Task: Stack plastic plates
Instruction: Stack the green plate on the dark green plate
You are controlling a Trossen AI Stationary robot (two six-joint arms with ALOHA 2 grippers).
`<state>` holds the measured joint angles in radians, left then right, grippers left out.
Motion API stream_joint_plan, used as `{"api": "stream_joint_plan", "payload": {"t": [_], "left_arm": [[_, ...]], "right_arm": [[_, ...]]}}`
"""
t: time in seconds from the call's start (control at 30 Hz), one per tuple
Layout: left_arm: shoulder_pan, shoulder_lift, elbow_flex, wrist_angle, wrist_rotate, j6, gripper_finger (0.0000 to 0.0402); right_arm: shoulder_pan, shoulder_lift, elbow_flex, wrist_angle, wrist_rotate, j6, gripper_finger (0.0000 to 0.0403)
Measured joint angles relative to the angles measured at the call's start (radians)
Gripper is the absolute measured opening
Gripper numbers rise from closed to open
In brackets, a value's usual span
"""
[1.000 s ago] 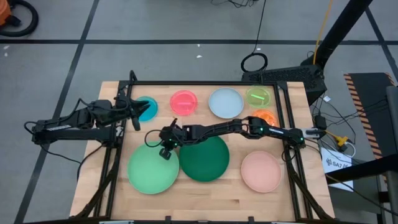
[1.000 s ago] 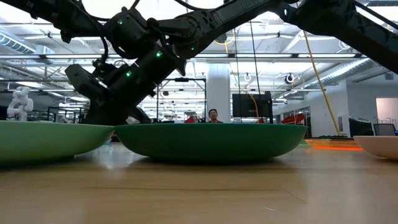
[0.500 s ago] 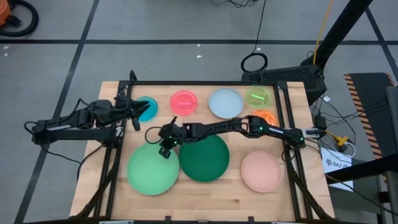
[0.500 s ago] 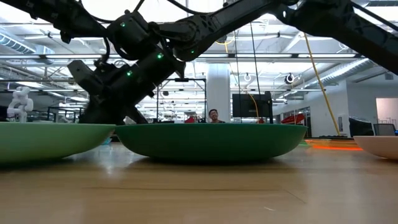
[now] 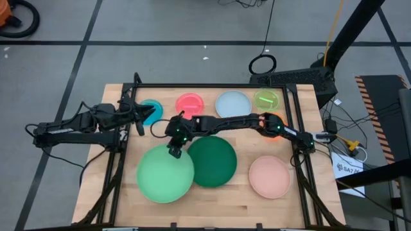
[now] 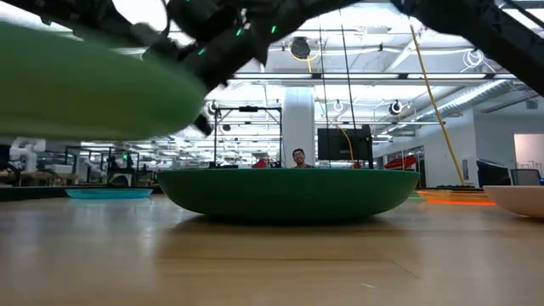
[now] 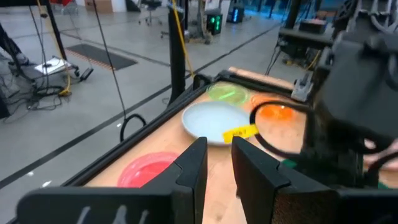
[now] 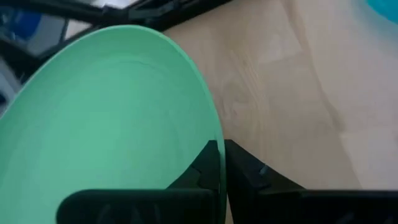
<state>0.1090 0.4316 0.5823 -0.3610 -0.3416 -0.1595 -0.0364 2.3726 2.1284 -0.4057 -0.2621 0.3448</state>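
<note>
1. The light green plate (image 5: pixel 165 174) sits at the lower left of the high view, lifted clear of the surface (image 5: pixel 218 196). In the low view it hangs at the upper left (image 6: pixel 85 85), well above the wood. Its right edge overlaps the dark green plate (image 5: pixel 215 162) as seen from above.
2. The right claw (image 5: pixel 173 149) pinches the light green plate's upper rim. In the right wrist view the two dark fingers (image 8: pixel 208 165) close narrowly on that rim (image 8: pixel 124 118).
3. The dark green plate rests flat on the surface at the centre of the low view (image 6: pixel 289 194).
4. The pale pink plate (image 5: pixel 270 176) lies at the lower right of the high view, well apart from the lifted plate.
5. Along the upper part of the surface, from left to right, lie the translucent blue plate (image 5: pixel 154 109), the pink-red plate (image 5: pixel 190 103), the light blue plate (image 5: pixel 233 104) and the yellow-green plate (image 5: pixel 268 98).
6. The orange plate (image 5: pixel 276 120) lies just below the yellow-green one, partly under the right arm.
7. The left claw (image 5: pixel 139 117) hovers at the left edge of the translucent blue plate. In the left wrist view its fingers (image 7: pixel 196 165) stand narrowly apart and hold nothing.
</note>
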Motion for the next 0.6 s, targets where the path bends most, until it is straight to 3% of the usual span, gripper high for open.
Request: {"api": "stream_joint_plan", "payload": {"t": [0.3, 0.6], "left_arm": [[-0.033, 0.0, 0.0, 0.024, 0.0, -0.008, 0.0081], [-0.034, 0.0, 0.0, 0.031, 0.0, -0.008, 0.0081]], "right_arm": [[-0.001, -0.157, 0.001, -0.286, -0.01, -0.141, 0.0003], [0.003, -0.196, -0.037, -0.452, -0.001, -0.205, 0.0002]]}}
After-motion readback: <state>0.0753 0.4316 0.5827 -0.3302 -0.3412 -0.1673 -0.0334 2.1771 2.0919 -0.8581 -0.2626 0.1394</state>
